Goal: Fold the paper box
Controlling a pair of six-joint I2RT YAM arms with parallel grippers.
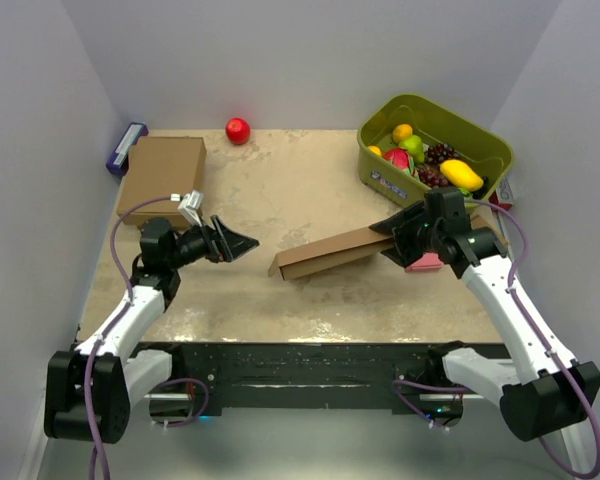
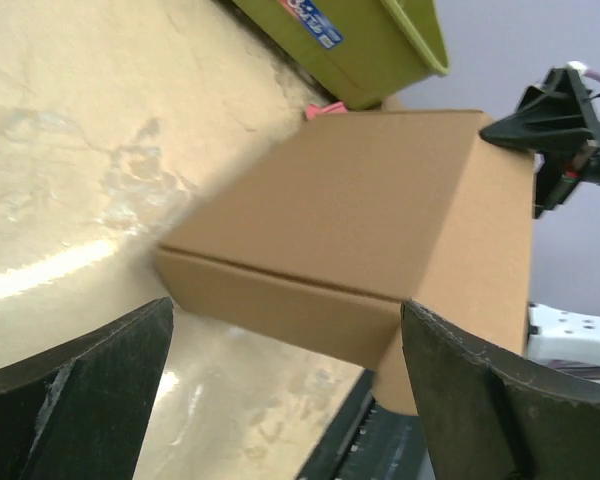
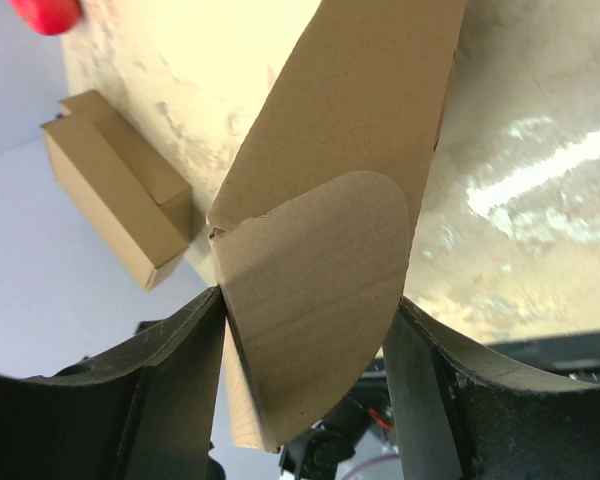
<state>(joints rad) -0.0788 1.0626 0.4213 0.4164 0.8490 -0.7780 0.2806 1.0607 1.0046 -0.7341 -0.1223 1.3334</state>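
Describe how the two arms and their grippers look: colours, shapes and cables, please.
The left arm and right arm have white link shells with black joints and black base blocks. A lilac cable loops loosely along each arm. The left gripper and right gripper are black, each with two broad, wedge-shaped fingers. No markings are legible.

The paper box [image 1: 325, 255] is plain brown corrugated cardboard, matt and dry-looking, and its rounded tab is smooth with a faint grain. The table [image 1: 280, 190] has a mottled beige, stone-like top with a soft sheen where light catches it. At the far left, the closed box [image 1: 162, 175] is the same dull cardboard. The bin [image 1: 380, 172] at the far right looks like olive plastic, slightly glossy. The left gripper [image 1: 246, 243] and right gripper [image 1: 395, 232] are matt black plastic, and the left one's fingers are lightly scuffed.
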